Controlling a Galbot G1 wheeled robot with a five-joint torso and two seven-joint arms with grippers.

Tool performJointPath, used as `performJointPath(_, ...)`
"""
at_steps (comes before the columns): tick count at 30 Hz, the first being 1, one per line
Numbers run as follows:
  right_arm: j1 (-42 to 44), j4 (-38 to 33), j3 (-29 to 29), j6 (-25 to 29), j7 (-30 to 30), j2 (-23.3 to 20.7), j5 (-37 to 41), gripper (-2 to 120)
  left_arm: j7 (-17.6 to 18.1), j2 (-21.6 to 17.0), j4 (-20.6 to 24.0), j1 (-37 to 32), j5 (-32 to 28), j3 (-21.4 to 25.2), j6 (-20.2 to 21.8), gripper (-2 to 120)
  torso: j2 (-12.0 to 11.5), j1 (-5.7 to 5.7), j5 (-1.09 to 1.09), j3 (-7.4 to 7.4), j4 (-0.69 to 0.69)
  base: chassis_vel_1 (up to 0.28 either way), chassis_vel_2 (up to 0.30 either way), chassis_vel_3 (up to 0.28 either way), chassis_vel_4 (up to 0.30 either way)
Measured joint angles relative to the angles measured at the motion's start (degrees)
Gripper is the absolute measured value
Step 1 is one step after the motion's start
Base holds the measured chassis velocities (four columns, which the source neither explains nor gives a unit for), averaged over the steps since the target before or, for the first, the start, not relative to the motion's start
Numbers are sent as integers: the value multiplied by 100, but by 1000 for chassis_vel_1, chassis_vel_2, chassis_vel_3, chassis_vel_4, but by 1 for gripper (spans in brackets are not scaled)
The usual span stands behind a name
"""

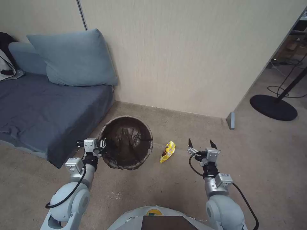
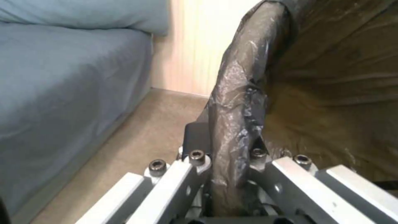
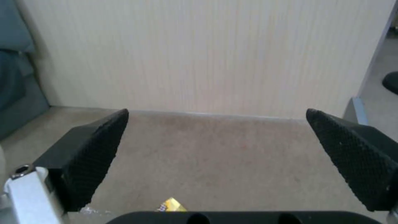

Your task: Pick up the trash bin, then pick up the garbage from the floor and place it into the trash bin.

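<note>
One wrapper (image 1: 168, 151) lay just left of the right gripper (image 1: 200, 144), whose fingers gaped wide; its long axis ran at a slant to them. The left gripper (image 1: 103, 143) pinched the bin (image 1: 126, 142) rim.

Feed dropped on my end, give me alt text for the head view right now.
The left gripper is shut on the bag-lined rim of the trash bin, beside a blue-grey sofa. The right gripper hangs open, just right of a yellow snack wrapper on the carpet.

No legible text or labels.
</note>
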State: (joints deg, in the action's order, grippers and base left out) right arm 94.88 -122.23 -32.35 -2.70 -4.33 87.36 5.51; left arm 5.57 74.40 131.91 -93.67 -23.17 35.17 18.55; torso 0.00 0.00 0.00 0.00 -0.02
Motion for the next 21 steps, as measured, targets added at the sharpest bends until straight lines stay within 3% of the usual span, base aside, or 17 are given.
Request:
performJointPath(7, -473, 428, 175, -338, -30, -321, 396, 100, 24, -33, 161, -49, -18, 108, 6, 3, 0, 0, 0, 0, 2, 0, 0, 0, 0)
performJointPath(21, -1470, 1583, 640, -1097, -138, -1389, 1537, 100, 120, 66, 421, -136, -22, 450, 77, 3, 0, 0, 0, 0, 1, 0, 0, 0, 0)
